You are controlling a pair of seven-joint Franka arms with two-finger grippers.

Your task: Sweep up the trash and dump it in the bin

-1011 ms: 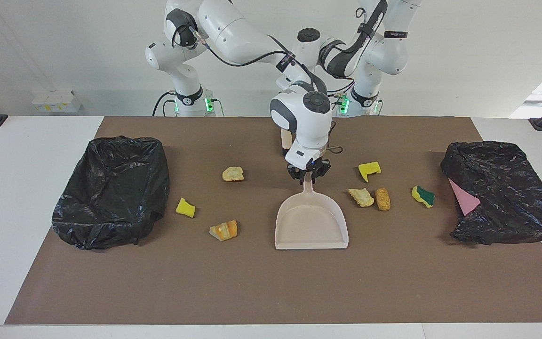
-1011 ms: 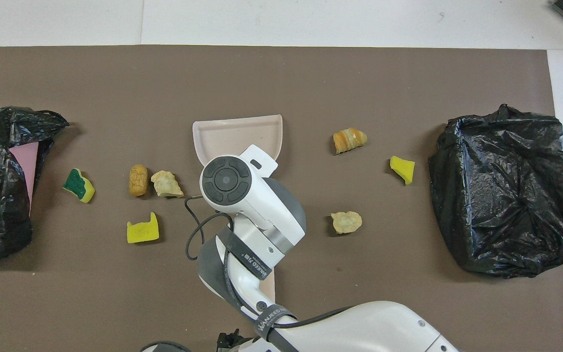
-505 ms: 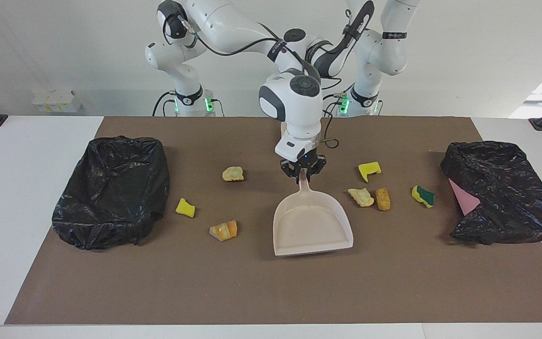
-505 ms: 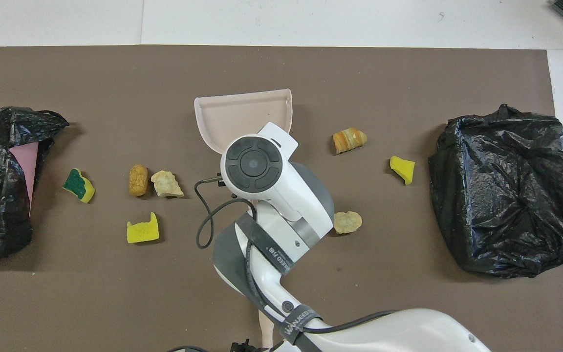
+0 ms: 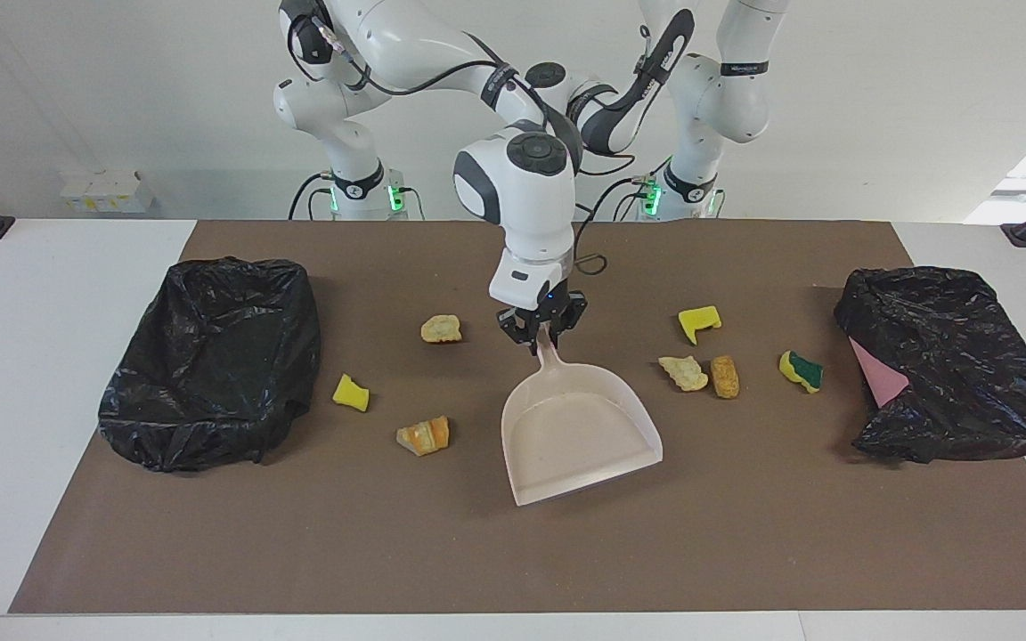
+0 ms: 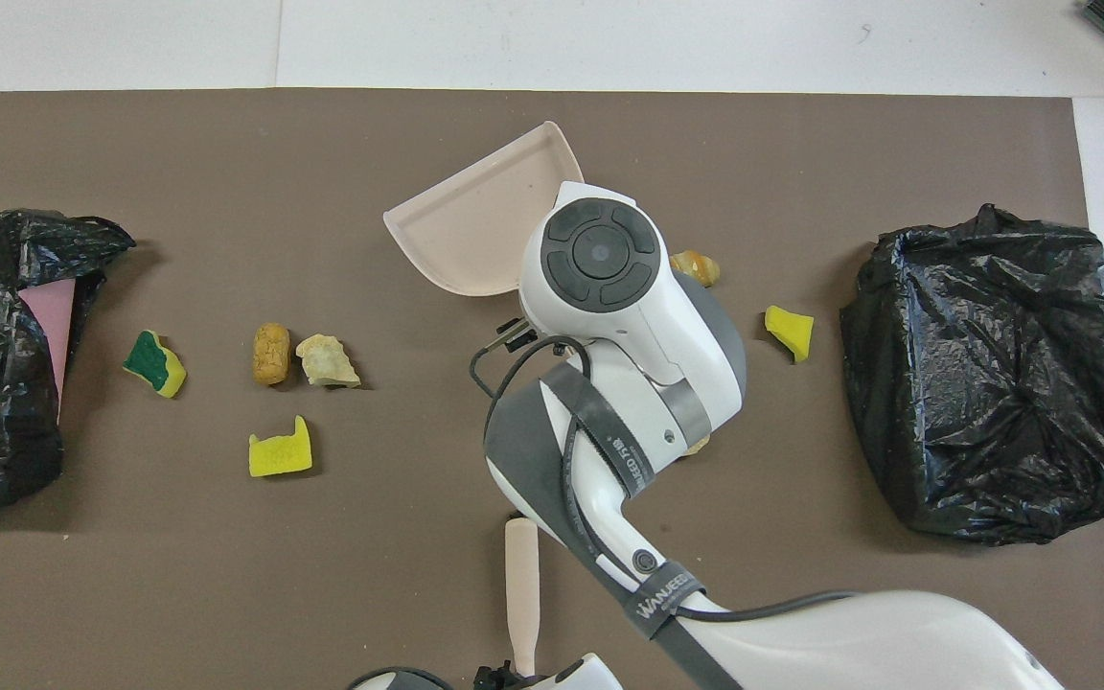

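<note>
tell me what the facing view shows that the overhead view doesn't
Only facing: the right gripper shut on the dustpan handle, plus the tan chunk and orange chunk whole. From above, the right arm covers that grip and most of both chunks. Only overhead: the beige brush handle lying nearer the robots than the dustpan, with the left gripper at its end. Both: the dustpan's tray, two black bags and the five other scraps.

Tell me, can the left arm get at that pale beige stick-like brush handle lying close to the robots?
Probably yes. The left gripper sits at the near end of the pale beige brush handle, nothing between them. The right gripper, gripping the beige plastic dustpan, is clear of it.
</note>
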